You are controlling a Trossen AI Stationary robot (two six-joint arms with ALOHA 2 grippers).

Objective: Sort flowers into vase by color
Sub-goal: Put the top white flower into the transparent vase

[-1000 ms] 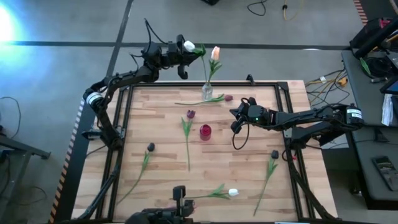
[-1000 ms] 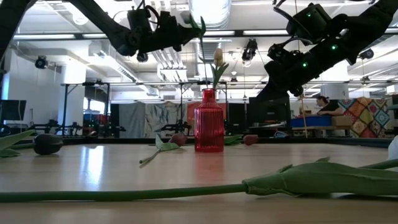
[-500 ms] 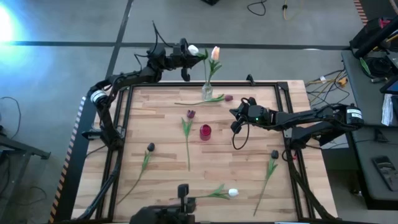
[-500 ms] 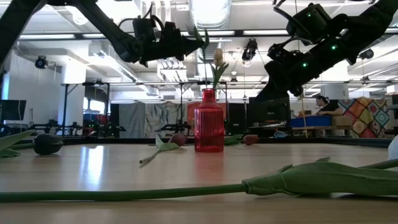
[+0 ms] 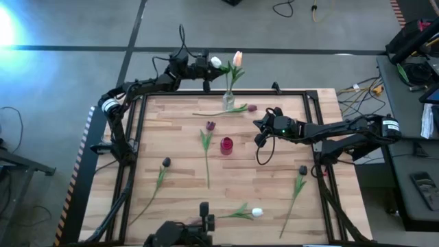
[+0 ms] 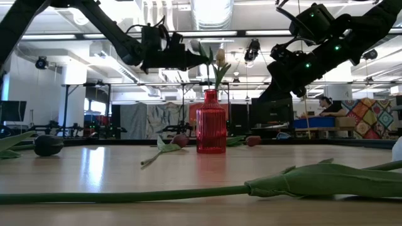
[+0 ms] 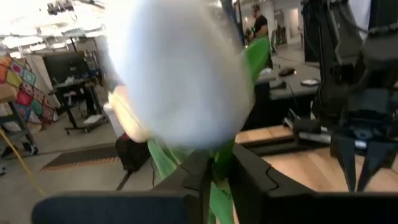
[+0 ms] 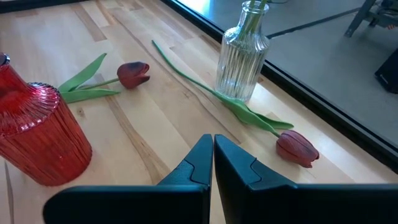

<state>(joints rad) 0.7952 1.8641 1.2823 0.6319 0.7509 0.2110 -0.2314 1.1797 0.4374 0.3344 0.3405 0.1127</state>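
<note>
White tulip (image 5: 216, 62) upright, head up, in left gripper (image 5: 206, 66) above clear vase (image 5: 228, 102)

One camera looks straight down on the table (image 5: 171, 137); another sits at tabletop level, facing the room. Each wrist camera looks closely past its own hand. High, low and right-wrist views share the red vase (image 5: 226, 145).

Bright overhead ceiling light, top-left floor glare (image 5: 8, 24), blurred near white tulip (image 7: 180, 74).
</note>
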